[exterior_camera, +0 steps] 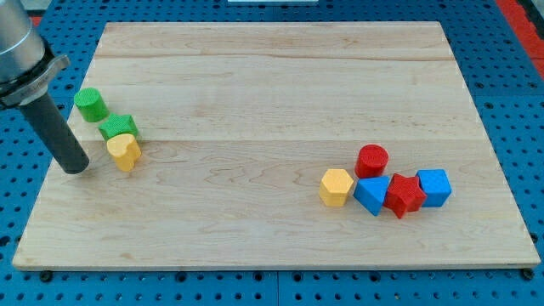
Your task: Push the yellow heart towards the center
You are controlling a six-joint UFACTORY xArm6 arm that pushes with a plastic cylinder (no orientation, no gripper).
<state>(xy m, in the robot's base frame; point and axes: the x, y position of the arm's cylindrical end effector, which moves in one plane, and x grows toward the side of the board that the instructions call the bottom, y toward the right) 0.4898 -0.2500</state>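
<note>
The yellow heart (124, 151) lies near the board's left edge, touching a green block (117, 127) just above it. A green cylinder (90, 104) sits further up and left. My tip (76, 167) rests on the board just to the left of the yellow heart, a small gap apart from it. The dark rod rises up and left from the tip to the arm at the view's top left corner.
A cluster sits at the lower right: a yellow hexagon (337, 187), a red cylinder (371, 160), a blue block (372, 195), a red star-like block (404, 195) and a blue cube (433, 186). The wooden board (272, 93) lies on a blue pegboard.
</note>
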